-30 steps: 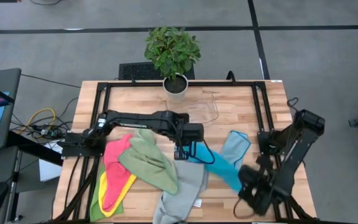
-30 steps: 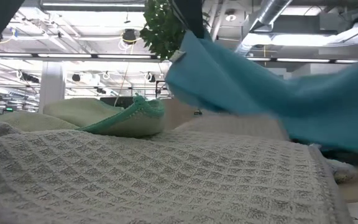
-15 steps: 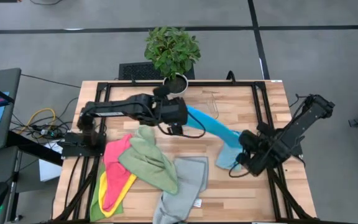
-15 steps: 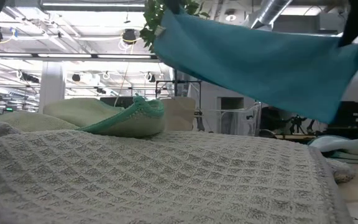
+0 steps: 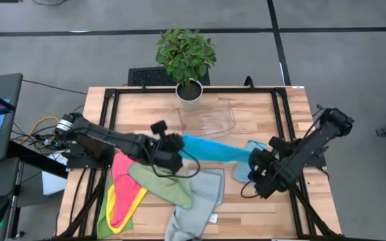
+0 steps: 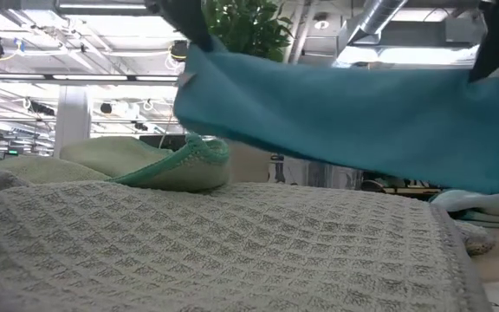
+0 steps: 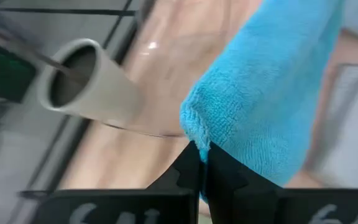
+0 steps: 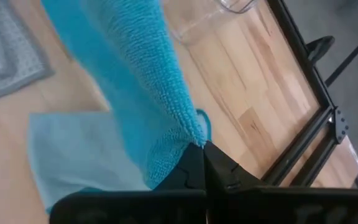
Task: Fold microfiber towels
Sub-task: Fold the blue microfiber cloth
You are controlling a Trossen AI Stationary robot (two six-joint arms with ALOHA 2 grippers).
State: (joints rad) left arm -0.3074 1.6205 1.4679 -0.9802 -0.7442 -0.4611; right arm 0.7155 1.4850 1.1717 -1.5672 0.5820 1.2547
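A bright blue microfiber towel (image 5: 216, 148) hangs stretched above the table's middle, between my left gripper (image 5: 180, 145) and my right gripper (image 5: 252, 159). Both are shut on it. In the low view it shows as a wide sheet (image 6: 345, 117) clear of the table. Under its right end a light towel with teal edging (image 5: 244, 173) lies flat on the wood. Green (image 5: 158, 174), pink (image 5: 122, 175), yellow (image 5: 120, 215) and grey (image 5: 200, 199) towels lie in a loose heap at the near left. My left gripper pinches the blue towel's left upper corner (image 7: 196, 138) between its two fingers, at the hemmed edge. The fingers slant downward. The towel hangs below, clear of the table. My right gripper pinches the blue towel's right upper corner (image 8: 193, 138) between its two fingers, at the edge. The fingers come slanting down from the table's right. The cloth runs off toward the other arm, drawn fairly straight along its upper edge (image 6: 336, 69).
A potted plant (image 5: 187, 59) stands at the far edge, with a clear plastic tray (image 5: 210, 118) just in front of it. A black frame (image 5: 281, 114) runs around the tabletop. Bare wood (image 5: 246, 214) shows at the near right.
My left gripper has carried its corner toward the far edge, then back toward the near left. My right gripper has gone from the near right corner toward the table's middle. The blue towel was already up off the table and now hangs spread out between them.
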